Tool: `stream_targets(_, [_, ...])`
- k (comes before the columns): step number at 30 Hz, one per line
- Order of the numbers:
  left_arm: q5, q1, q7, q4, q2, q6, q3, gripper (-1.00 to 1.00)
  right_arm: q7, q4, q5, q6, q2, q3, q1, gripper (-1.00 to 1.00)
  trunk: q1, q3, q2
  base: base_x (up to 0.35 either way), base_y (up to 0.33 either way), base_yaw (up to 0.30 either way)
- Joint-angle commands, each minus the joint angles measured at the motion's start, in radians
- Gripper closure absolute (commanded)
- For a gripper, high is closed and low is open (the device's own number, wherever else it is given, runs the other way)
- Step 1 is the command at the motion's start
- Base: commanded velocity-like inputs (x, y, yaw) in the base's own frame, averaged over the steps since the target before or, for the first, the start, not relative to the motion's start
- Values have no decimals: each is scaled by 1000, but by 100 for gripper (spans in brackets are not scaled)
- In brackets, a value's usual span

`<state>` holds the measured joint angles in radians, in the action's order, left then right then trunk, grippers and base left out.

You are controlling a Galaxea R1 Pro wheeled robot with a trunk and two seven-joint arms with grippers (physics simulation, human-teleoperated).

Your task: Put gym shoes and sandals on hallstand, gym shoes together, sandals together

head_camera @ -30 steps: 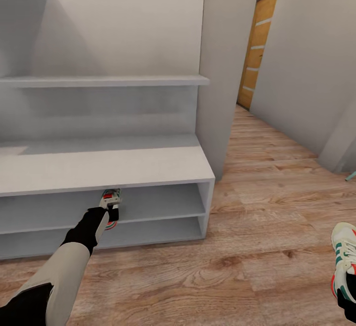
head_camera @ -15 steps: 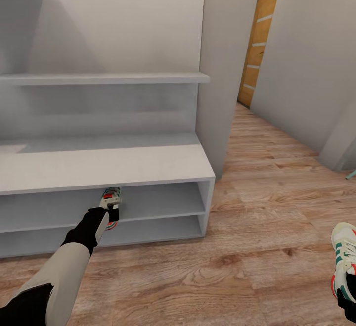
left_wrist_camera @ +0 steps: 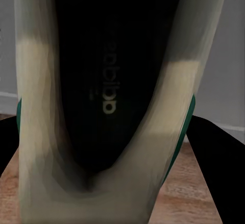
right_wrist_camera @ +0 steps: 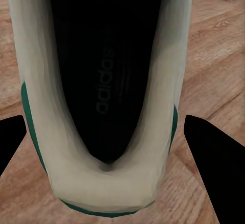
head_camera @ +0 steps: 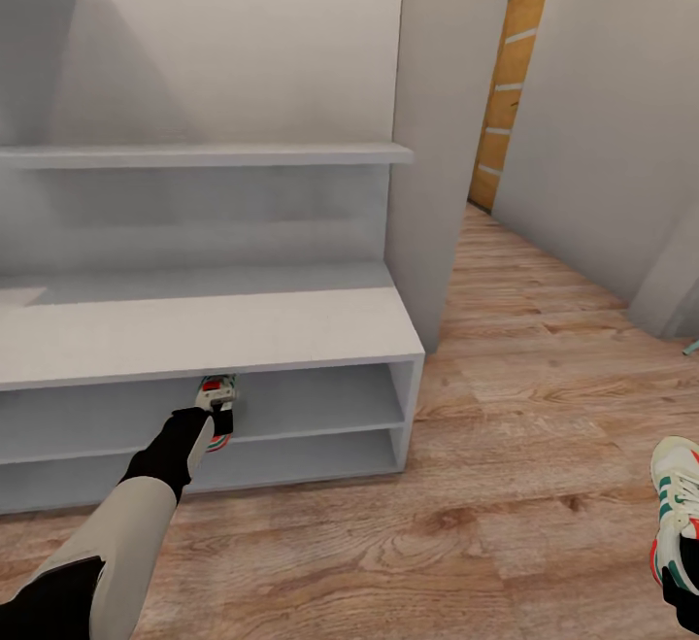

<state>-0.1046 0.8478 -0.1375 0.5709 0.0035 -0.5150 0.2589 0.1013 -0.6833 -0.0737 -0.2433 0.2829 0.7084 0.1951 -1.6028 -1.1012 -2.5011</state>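
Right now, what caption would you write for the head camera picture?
Left gripper holds one gym shoe at the hallstand's upper shoe shelf; right gripper holds the other gym shoe.

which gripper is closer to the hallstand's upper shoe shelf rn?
Left. The left gripper holds a gym shoe right at the front of the hallstand's upper shoe shelf. The right gripper holds the other gym shoe over the corridor floor, well off to the hallstand's right.

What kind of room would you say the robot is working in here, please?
Probably a home corridor or entryway: a pale hallstand with open shoe shelves stands against the wall, wood-plank floor runs past it, and a wooden door closes the far end.
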Motion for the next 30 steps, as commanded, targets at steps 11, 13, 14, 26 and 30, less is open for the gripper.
stream_targets(11, [-9, 0, 4, 1, 0, -4, 3, 100, 8, 0, -8, -4, -1, 6, 1, 100, 0, -1, 0, 138, 0, 0])
stream_targets(13, [-9, 0, 4, 1, 0, -3, 3, 100, 8, 0, -8, -4, -1, 6, 1, 100, 0, -1, 0, 19, 0, 0])
stream_targets(14, [-9, 0, 4, 2, 0, -3, 3, 100, 8, 1, -8, -4, -1, 6, 1, 100, 0, -1, 0, 9, 0, 0])
stream_targets(26, [-9, 0, 4, 5, 0, -2, 3, 100, 8, 1, -8, -4, -1, 6, 2, 100, 0, -1, 0, 76, 0, 0])
stream_targets(30, [-9, 0, 4, 6, 0, -2, 3, 100, 8, 1, -8, -4, -1, 6, 1, 100, 0, -1, 0, 5, 0, 0])
